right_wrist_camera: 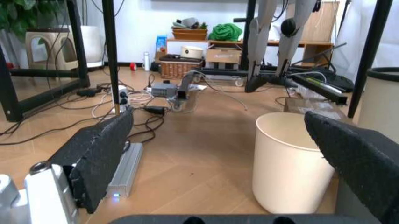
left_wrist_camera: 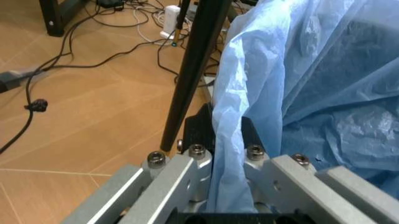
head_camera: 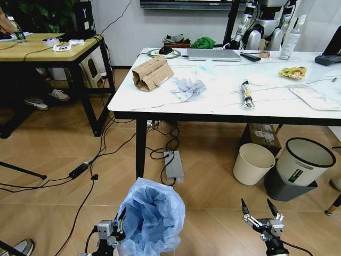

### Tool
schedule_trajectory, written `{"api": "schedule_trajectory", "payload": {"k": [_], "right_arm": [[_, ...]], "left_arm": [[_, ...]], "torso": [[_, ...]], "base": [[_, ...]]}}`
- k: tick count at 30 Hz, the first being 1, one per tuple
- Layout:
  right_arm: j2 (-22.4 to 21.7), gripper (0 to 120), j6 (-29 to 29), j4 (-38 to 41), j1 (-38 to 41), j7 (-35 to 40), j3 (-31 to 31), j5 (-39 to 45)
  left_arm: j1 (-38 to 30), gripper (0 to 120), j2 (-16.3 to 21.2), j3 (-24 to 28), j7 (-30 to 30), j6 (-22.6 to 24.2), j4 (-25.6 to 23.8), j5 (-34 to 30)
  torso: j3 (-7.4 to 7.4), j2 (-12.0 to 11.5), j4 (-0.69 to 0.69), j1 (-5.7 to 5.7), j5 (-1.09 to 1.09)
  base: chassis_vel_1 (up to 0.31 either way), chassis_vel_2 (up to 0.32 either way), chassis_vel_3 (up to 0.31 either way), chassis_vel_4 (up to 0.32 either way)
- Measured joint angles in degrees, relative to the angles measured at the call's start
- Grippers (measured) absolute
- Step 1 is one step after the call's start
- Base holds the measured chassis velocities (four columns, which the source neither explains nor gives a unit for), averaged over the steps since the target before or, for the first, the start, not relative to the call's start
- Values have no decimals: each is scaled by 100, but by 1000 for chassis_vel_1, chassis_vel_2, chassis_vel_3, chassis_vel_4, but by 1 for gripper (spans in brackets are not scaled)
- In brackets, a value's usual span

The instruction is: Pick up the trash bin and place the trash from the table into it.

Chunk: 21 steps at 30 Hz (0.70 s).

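The trash bin, lined with a puffy blue bag, stands on the floor in front of the table. My left gripper is at its left rim. In the left wrist view that gripper is shut on the blue bag at the rim. To the bin's right, my right gripper hangs open and holds nothing; its black fingers are spread wide. The trash lies on the table: torn cardboard, crumpled white paper, a dark wrapper, a yellow wrapper and a clear plastic pack.
A cream bin and a grey bin with a black rim stand under the table's right side. A power brick and cables lie by the black table leg. A laptop sits at the table's back. A wooden desk stands at the left.
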Motion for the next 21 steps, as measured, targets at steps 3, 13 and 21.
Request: {"api": "schedule_trajectory", "payload": {"k": [3,13,21], "right_arm": [[10,100,1,13,-17,1,8,-23],[28,100,50,149,-84,1,73,-45],[90,100,119,157,-134,0,111,-52]], "left_arm": [[23,0,28,-12,6,0,-21,21],[103,0,67,48,42,-28,-67,120],[134,0,92,66,58,-64,-84,144]], "torso": [[54,83,0,29,0],[199,299,0,100,0],[325,493,0,167,0]], "base": [[0,0,0,0],[0,0,0,0],[0,0,0,0]]}}
